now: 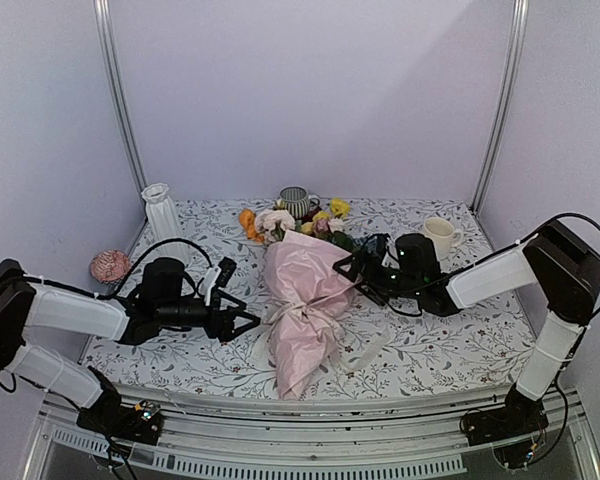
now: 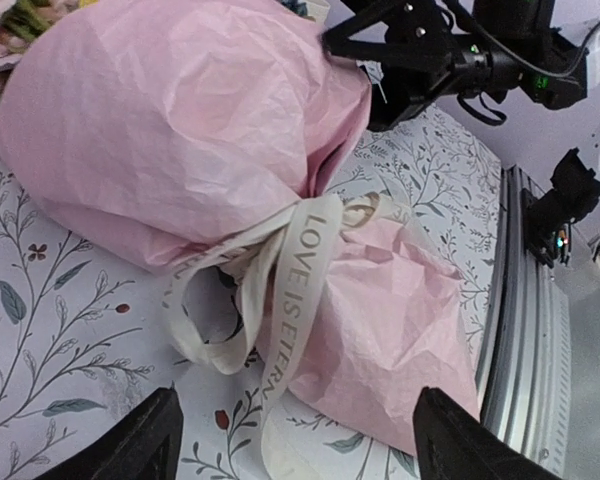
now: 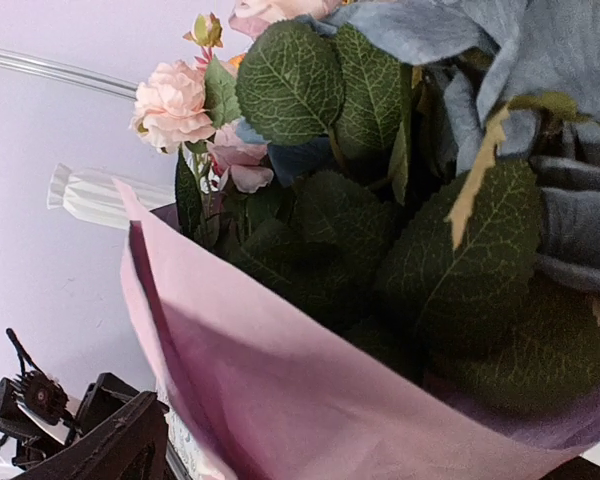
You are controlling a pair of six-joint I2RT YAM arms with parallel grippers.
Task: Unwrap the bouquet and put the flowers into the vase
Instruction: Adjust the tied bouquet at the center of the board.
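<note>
Left pincer (image 1: 250,312) first: its fingers (image 2: 145,440) are spread wide with nothing between them, and it sits low over the bench (image 1: 430,340), pointing rightward at the bouquet's waist. The ribbon (image 2: 305,270) lies straight ahead of that gap, near but not touching. The bouquet (image 1: 305,300) lies flat, its long axis running from the flowers (image 1: 280,220) at the far end to the paper tail at the near edge. So your left arm meets it side-on at the bow, and it is the arm nearer the knot. Your right pincer (image 1: 358,270) is spread too, at the paper's open mouth beside the leaves; you cannot tell whether it touches the paper. The vase (image 1: 162,210) stands upright at the far left, well apart.
</note>
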